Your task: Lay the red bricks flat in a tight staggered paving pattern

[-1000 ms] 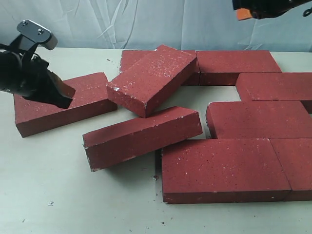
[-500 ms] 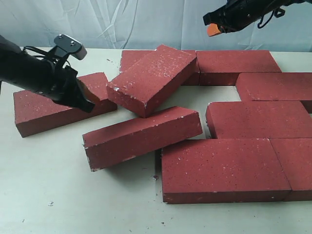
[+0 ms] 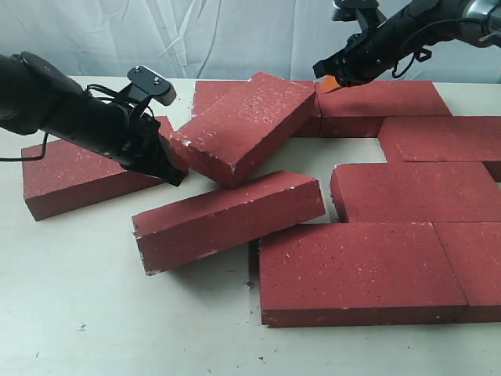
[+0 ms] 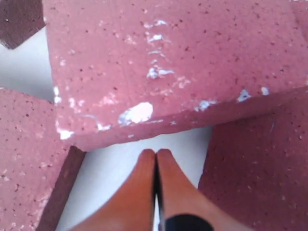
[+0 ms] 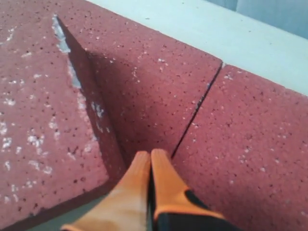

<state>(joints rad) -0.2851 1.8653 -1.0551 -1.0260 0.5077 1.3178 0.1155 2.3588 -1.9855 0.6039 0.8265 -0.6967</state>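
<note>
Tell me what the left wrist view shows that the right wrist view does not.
Only the left wrist view: the left claw, shut, pointing at the chipped low edge of the tilted brick, with table between them. Only the right wrist view: the right claw, shut, over the seam between two flat bricks. Both: the tilted brick, seen from opposite ends.

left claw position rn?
Exterior view, left of centre: the left claw, shut, is low by the near corner of the propped-up middle brick, between it and the leftmost brick.
</note>
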